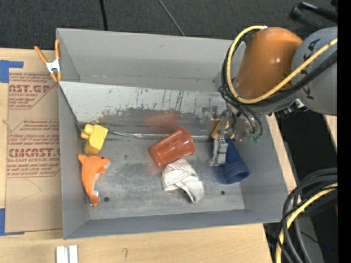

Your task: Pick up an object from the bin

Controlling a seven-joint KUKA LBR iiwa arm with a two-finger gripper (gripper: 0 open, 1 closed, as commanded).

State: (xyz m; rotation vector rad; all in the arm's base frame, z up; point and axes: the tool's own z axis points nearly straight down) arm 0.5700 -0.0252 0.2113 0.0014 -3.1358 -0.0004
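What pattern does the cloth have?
The cloth is white with thin dark stripes; the camera view shows it.

There are two cups: one orange-red cup (172, 146) and one blue cup (233, 166). Also one striped cloth (182, 179), one orange dolphin (91, 174), one yellow toy (95, 137).

The arm (324, 75) is pale grey, its wrist capped by a smooth, rounded orange cover (269, 64). Yellow and black cables (230, 59) loop round that cover. The gripper (220, 151) is small, of silvery metal.
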